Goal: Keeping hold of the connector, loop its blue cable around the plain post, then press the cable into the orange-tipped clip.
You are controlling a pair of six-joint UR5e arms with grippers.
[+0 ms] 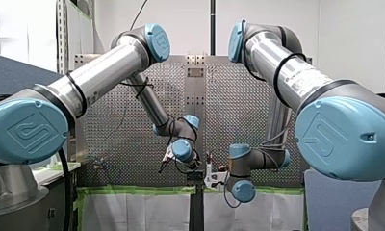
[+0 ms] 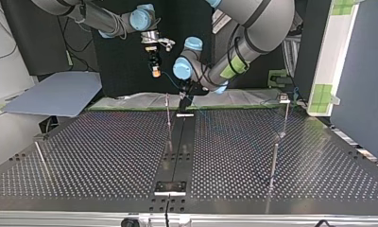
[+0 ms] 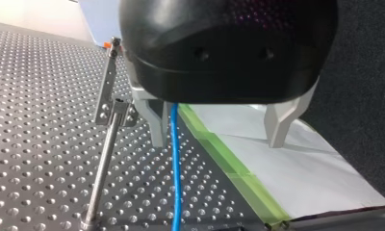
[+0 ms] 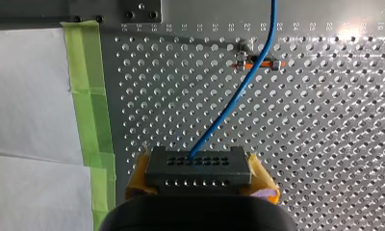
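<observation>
In the right wrist view my right gripper [image 4: 200, 179] is shut on the black connector [image 4: 198, 161], with a yellow pad on each side of it. The blue cable [image 4: 236, 94] rises from the connector and passes beside the orange-tipped clip [image 4: 250, 63] on the perforated table. In the left wrist view my left gripper [image 3: 219, 142] is open, its metal fingers [image 3: 157, 126] wide apart. The blue cable [image 3: 174, 163] runs down between them, close to one finger. A thin metal post [image 3: 106, 149] with a bracket stands just beside that finger. In the top view my right gripper [image 2: 153, 56] hangs above the table's far edge, my left gripper [image 2: 184, 98] lower, next to a post [image 2: 168, 116].
Green tape [image 3: 229, 166] and white sheeting [image 3: 296, 178] border the table [image 2: 107, 151] by the grippers. In the top view another tall post [image 2: 277, 146] stands at the right and a short one [image 2: 40, 158] at the left. A black strip [image 2: 180, 146] runs down the table's middle.
</observation>
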